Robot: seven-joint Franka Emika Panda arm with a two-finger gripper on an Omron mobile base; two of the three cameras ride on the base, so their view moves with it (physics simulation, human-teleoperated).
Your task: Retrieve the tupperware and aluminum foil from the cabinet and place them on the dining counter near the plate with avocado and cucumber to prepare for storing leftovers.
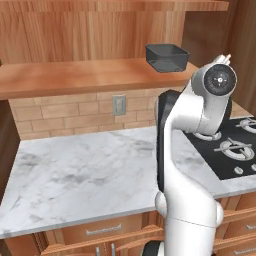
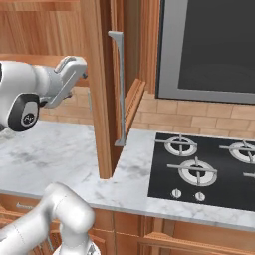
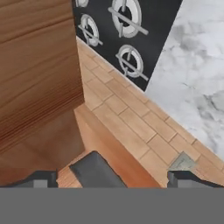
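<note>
One warm brown wooden wall cabinet (image 1: 75, 30) spans the upper left base view; one white-grey veined marble countertop (image 1: 75, 170) lies below. One small dark grey open-top plastic tub (image 1: 167, 57), flared rim, sits on the shelf, upper right. The tool (image 3: 109, 179) gapes wide, holding nothing.

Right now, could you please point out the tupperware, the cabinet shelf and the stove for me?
tupperware (image 1: 167, 57): left base view, on its dark front wall.
cabinet shelf (image 1: 75, 77): left base view, bare top of the board.
stove (image 2: 209, 172): right base view, black glass between burners.
</note>
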